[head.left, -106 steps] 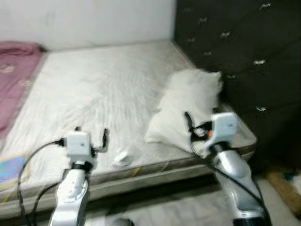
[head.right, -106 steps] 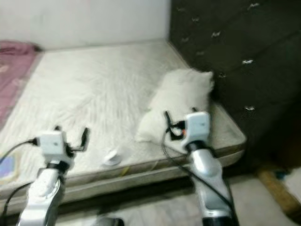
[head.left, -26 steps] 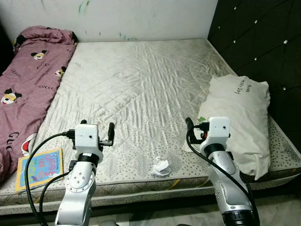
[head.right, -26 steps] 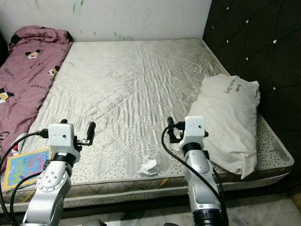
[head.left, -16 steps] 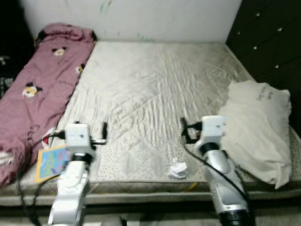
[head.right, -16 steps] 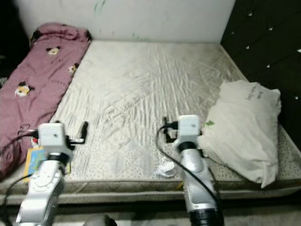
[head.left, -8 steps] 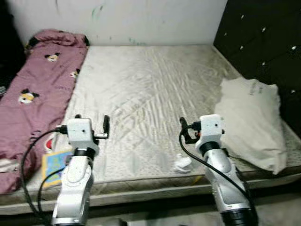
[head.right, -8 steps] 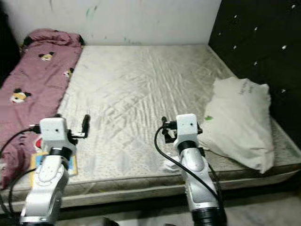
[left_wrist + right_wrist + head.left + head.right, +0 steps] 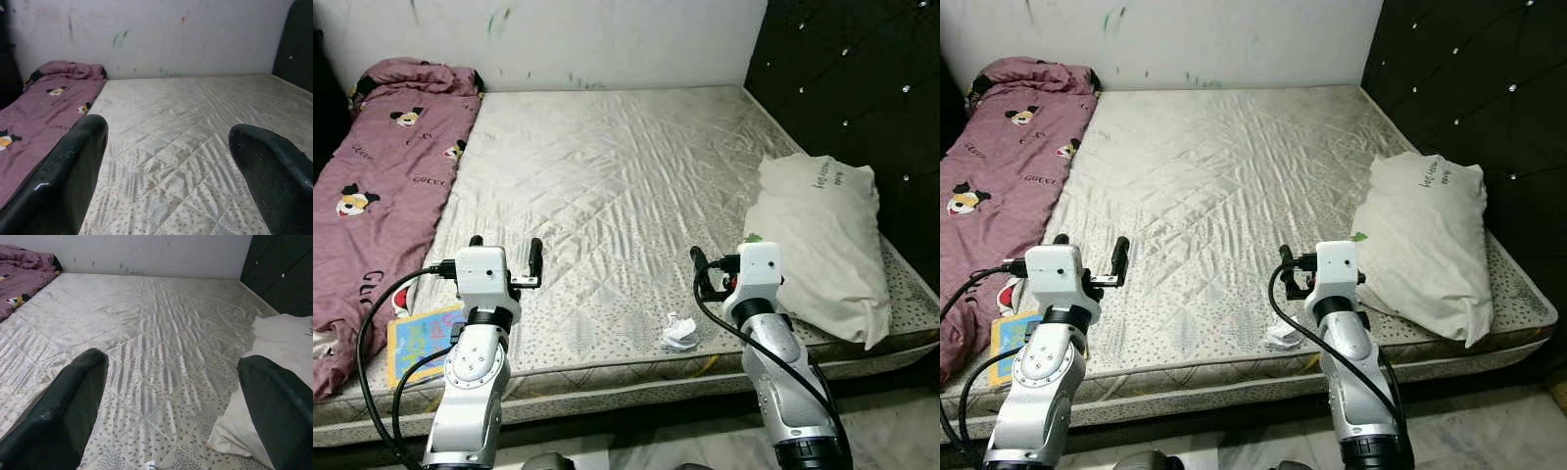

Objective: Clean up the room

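Two hands are held over the bed's [image 9: 607, 147] near edge, left hand [image 9: 504, 262] and right hand [image 9: 171, 396] both spread apart; crumpled paper [image 9: 678, 332] is seen at seven o'clock of the pillow [image 9: 822, 235]

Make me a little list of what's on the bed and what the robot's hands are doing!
bed: bare mattress
right side: white pillow by the dark headboard
left side: pink cartoon blanket
near edge: crumpled paper, colourful book
left pincer: open, empty, above the mattress
right pincer: open, empty, beside the pillow
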Available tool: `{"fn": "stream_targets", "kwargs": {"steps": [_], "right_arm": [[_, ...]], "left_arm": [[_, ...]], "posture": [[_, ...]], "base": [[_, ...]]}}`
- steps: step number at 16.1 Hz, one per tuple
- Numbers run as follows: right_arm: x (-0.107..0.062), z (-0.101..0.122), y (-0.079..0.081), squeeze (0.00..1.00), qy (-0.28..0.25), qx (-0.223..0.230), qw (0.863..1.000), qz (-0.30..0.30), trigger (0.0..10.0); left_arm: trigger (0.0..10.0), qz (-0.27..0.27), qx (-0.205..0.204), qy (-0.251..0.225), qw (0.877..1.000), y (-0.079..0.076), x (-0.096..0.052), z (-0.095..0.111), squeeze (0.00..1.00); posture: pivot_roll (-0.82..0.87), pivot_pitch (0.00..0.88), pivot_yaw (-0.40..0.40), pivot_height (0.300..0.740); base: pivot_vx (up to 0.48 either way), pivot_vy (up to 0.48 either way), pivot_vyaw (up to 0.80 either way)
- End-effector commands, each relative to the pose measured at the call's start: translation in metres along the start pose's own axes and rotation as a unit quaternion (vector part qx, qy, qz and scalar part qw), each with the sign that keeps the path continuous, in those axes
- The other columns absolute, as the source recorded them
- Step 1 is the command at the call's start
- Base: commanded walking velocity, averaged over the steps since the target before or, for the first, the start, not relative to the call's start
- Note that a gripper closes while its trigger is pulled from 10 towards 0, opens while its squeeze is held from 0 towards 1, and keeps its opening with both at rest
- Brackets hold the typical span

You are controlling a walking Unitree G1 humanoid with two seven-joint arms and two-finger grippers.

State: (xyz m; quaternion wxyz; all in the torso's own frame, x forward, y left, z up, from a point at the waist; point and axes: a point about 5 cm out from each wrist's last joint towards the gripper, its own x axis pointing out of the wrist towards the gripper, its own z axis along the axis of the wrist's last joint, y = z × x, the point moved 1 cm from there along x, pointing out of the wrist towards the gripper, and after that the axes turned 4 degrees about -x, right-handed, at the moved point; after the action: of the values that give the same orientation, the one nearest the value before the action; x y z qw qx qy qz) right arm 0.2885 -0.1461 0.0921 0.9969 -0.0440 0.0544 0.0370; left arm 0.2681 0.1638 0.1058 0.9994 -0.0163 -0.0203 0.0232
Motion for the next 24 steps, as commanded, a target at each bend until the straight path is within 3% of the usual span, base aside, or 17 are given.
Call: {"fn": "stream_targets", "kwargs": {"steps": [1,6,8,12,17,19,24], "right_arm": [[0.0012,0.0055,0.0008,0.00,-0.007,0.003,1.000,0.005,10.0],[0.0002,0.0069,-0.0003,0.00,-0.008,0.013,1.000,0.006,10.0],[0.0003,0.0066,0.0006,0.00,-0.007,0.014,1.000,0.010,10.0],[-0.0004,0.0063,0.0015,0.00,-0.006,0.017,1.000,0.011,10.0],[0.0000,0.0055,0.0014,0.00,-0.006,0.018,1.000,0.009,10.0],[0.0003,0.0055,0.0016,0.00,-0.006,0.019,1.000,0.010,10.0],[0.0019,0.0068,0.0008,0.00,-0.008,0.020,1.000,0.007,10.0]], "left_arm": [[10.0,0.003,0.004,-0.001,1.000,0.0018,0.0011,0.0011,0.00],[10.0,-0.009,-0.008,0.006,1.000,0.0021,-0.0032,0.0003,0.00],[10.0,-0.029,-0.008,-0.013,0.999,-0.0027,-0.0038,0.0049,0.00],[10.0,-0.034,-0.021,0.009,0.999,-0.0017,-0.0047,-0.0003,0.00],[10.0,-0.052,-0.003,-0.013,0.999,-0.0044,-0.0065,0.0061,0.00],[10.0,-0.033,-0.022,-0.004,0.999,-0.0009,-0.0057,0.0036,0.00],[10.0,-0.008,-0.018,0.003,1.000,0.0050,-0.0029,0.0025,0.00]], "posture": [[0.05,0.000,-0.018,0.740],[0.05,0.016,-0.021,0.740],[0.05,0.016,-0.021,0.740],[0.05,0.015,-0.022,0.740],[0.05,0.007,-0.022,0.740],[0.05,0.004,-0.022,0.740],[0.05,0.012,-0.019,0.740]], "base": [[0.000,0.000,0.00],[0.000,0.000,0.00],[0.000,0.000,0.00],[0.000,0.000,0.00],[0.000,0.000,0.00],[0.000,0.000,0.00],[0.000,0.000,0.00]]}}
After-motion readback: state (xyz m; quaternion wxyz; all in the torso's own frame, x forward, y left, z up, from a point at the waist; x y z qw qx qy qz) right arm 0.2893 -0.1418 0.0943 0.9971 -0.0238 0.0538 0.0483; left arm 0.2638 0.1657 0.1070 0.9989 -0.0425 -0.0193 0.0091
